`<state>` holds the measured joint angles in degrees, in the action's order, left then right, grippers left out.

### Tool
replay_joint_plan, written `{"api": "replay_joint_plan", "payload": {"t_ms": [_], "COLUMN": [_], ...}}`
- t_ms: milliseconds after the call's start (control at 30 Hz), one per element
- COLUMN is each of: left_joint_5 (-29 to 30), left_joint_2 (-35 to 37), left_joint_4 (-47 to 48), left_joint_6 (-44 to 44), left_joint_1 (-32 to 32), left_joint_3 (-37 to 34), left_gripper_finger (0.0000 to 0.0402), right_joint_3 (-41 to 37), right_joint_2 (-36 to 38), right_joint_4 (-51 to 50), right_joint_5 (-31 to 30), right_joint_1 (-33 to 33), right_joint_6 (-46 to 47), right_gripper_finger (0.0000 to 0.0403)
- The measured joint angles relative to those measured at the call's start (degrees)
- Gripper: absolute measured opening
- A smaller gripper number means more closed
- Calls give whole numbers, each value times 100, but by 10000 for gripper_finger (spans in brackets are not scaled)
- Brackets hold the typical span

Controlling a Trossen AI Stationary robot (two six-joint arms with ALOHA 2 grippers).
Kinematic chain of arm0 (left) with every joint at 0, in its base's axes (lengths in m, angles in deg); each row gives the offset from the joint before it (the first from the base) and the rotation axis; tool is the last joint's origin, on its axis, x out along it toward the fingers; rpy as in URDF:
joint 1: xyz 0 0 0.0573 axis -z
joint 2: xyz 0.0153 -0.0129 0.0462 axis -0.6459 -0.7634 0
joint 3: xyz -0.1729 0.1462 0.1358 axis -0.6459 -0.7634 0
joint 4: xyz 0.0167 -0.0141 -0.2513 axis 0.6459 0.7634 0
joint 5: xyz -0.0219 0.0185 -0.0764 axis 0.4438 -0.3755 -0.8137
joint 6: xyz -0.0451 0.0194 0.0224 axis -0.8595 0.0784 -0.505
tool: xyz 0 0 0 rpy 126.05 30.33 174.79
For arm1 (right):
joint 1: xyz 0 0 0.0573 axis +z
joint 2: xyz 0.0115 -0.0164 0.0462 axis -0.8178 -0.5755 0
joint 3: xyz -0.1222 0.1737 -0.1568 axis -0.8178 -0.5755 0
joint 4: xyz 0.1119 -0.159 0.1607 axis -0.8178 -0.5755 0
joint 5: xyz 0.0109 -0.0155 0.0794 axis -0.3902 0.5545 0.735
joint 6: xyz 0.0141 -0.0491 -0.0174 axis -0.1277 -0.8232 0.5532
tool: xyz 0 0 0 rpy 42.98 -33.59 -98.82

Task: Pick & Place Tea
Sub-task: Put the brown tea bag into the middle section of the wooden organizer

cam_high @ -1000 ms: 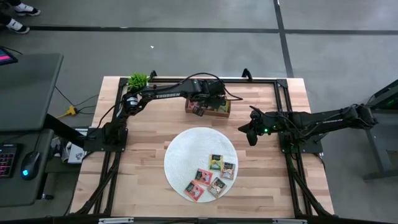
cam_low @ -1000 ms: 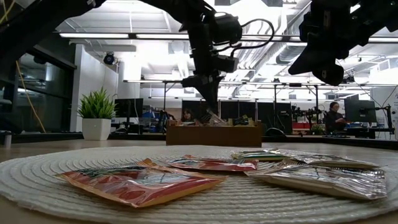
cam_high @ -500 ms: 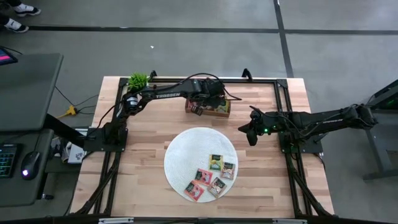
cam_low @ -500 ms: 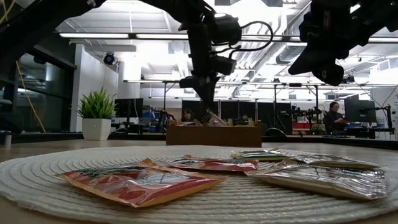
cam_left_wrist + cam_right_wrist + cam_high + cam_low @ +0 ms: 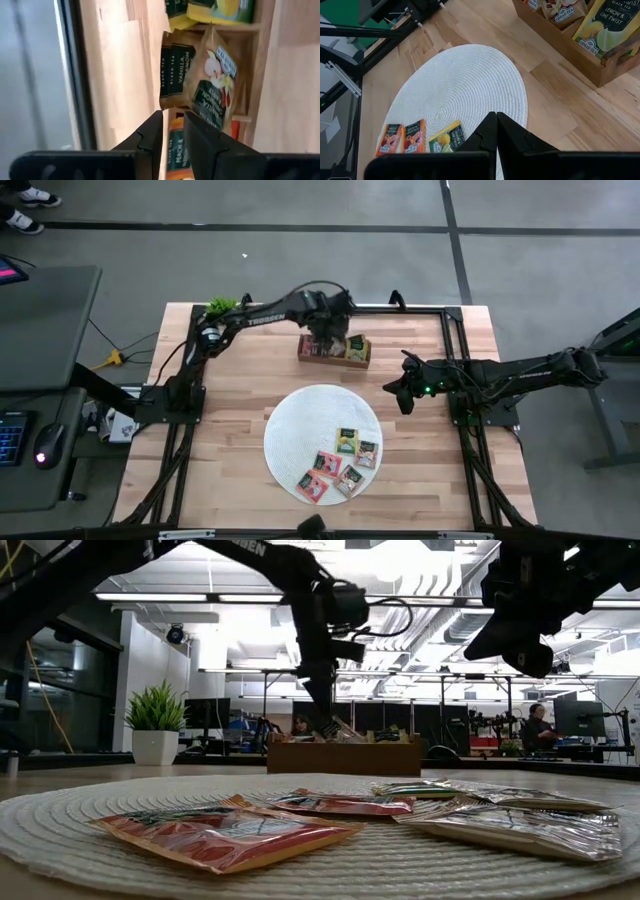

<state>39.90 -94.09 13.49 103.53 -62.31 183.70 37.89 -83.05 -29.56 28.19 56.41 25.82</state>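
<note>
Several tea packets [image 5: 340, 462] in red, pink, green and dark wrappers lie flat on the round white mat [image 5: 300, 425]. They also show in the low view [image 5: 230, 832]. More packets stand in the brown wooden tray [image 5: 366, 363]. One of these, a vanilla packet [image 5: 212, 75], leans upright in its compartment. My left gripper [image 5: 173, 115] hangs over the tray's left part [image 5: 324, 342], pointing steeply down. Its fingers stand narrowly open, with nothing between them. My right gripper [image 5: 496, 120] waits shut above the table's right side [image 5: 402, 392].
A small potted plant [image 5: 222, 307] stands at the far left corner. Black frame rails [image 5: 420, 308] run along the far and side edges. People sit in the room beyond the table [image 5: 540, 725]. Bare wood lies between the tray and the mat [image 5: 250, 370].
My left arm has swung toward the table's far edge, and its gripper has shifted a little left over the tray while its wrist rolled. The finger gap looks the same. The packets on the mat and my right arm have stayed still.
</note>
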Motion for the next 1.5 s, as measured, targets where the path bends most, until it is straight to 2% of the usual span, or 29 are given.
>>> {"api": "replay_joint_plan", "payload": {"t_ms": [300, 400, 533, 700, 900, 1033, 1133, 1500], "left_joint_5": [-2148, -2491, -2599, -2559, -2106, -2220, -2382, -2256], "left_joint_2": [0, 0, 0, 0, 0, 0, 0, 0], "left_joint_4": [-43, -81, -58, -45, 70, 300, 472, 26], "left_joint_6": [-155, 23, 375, 397, 279, 261, 133, -377], "left_joint_1": [-752, -768, -699, -676, -681, -682, -681, -679], "left_joint_3": [0, 0, 0, 0, 0, 0, 0, 0], "left_gripper_finger": [74, 74, 74, 82, 146, 196, 217, 225], "right_joint_3": [2, 2, 2, 2, 2, 2, 2, 2], "right_joint_2": [0, 0, -2, -2, -2, -2, -2, -2], "right_joint_4": [-54, -130, -186, -193, -205, -235, -238, -254], "right_joint_5": [0, 0, 3, 2, 44, 44, 44, 44], "right_joint_1": [0, 0, 1, 0, 1, 0, 0, 0], "right_joint_6": [-20, -20, -21, -59, -66, -89, -110, -114], "right_gripper_finger": [0, 0, 0, 0, 0, 0, 0, 0]}}
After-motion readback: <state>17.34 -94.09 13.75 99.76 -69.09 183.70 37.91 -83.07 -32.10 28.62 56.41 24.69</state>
